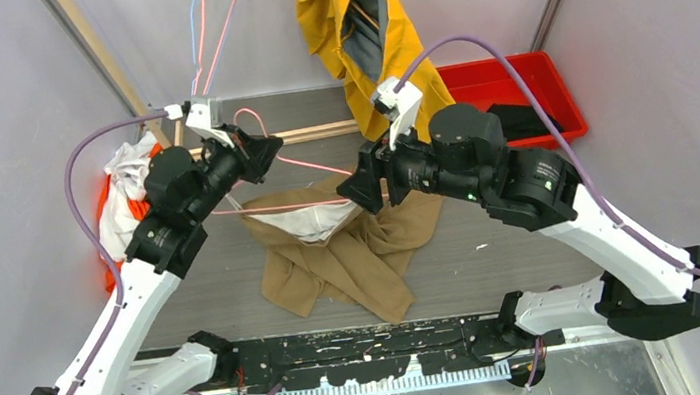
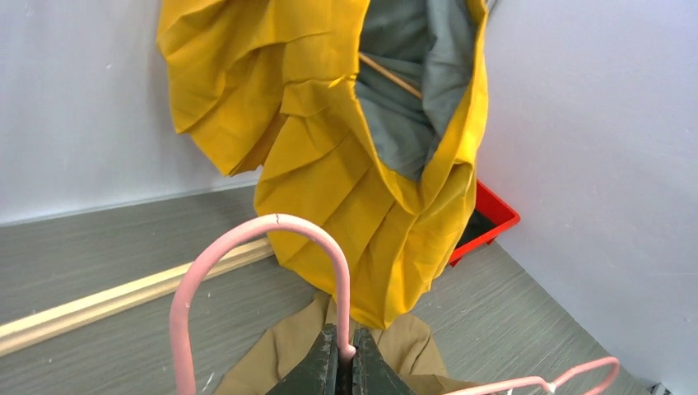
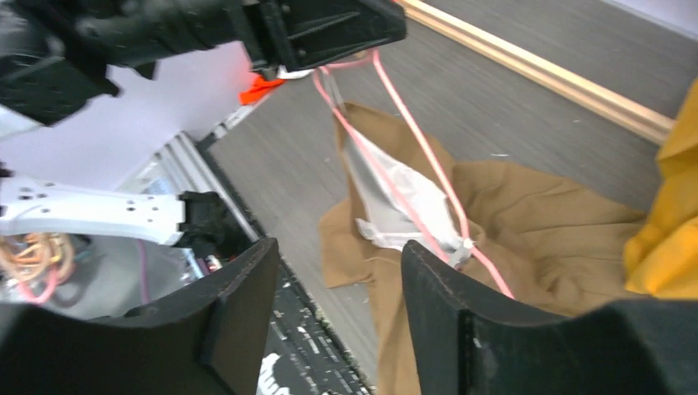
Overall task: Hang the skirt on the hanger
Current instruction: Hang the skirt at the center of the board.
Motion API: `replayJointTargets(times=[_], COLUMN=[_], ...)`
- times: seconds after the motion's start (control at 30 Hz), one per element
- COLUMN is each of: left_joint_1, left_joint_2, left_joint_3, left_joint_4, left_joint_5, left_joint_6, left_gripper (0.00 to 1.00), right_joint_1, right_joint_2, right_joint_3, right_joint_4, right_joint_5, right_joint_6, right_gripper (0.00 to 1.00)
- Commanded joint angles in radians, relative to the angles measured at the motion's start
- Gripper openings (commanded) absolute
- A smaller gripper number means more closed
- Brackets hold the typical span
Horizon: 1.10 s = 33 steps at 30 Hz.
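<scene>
My left gripper (image 1: pixel 265 152) is shut on the stem of a pink wire hanger (image 1: pixel 317 167), just below its hook (image 2: pixel 272 224). In the left wrist view the left gripper (image 2: pixel 346 362) pinches the wire tight. A tan skirt (image 1: pixel 353 257) with white lining (image 1: pixel 304 225) hangs by its waist from the hanger's lower bar, and the rest lies crumpled on the table. My right gripper (image 1: pixel 357 185) is open and empty at the hanger's right end. In the right wrist view the right gripper (image 3: pixel 339 251) hovers above the skirt (image 3: pixel 535 214) and hanger (image 3: pixel 411 140).
A yellow garment (image 1: pixel 344 17) hangs at the back middle, close to the right arm. A red bin (image 1: pixel 514 87) holding something dark stands at the back right. White and orange clothes (image 1: pixel 124 195) lie at the left. A wooden strip (image 1: pixel 318 133) crosses the table.
</scene>
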Motion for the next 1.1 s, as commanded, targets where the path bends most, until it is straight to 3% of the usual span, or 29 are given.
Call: replayJointTargets(times=[0.0,0.43,0.8,1.07], left_joint_1=[-0.002,-0.002,-0.002,-0.002], left_joint_2=[0.017,0.088,0.13,0.157], left_joint_3=[0.147,0.393,0.465,0.534], left_joint_4=[-0.038,-0.142,-0.227,-0.288], left_joint_5=[0.086,0.271,0.282,0.379], left_joint_6=[0.039,0.052,0.105,0.119], left_gripper=[0.0,0.0,0.0,0.0], right_joint_1=[0.002,-0.078,-0.087,-0.149], right_joint_2=[0.103,0.282,0.227,0.337], right_joint_3=[0.075,0.222,0.336,0.486], right_joint_4=[-0.055,0.031,-0.003,-0.091], right_joint_5=[0.111,-0.014,-0.156,-0.31], right_joint_6=[-0.094,-0.198,-0.288,-0.394], right_gripper=[0.64,0.65,0.66,0.67])
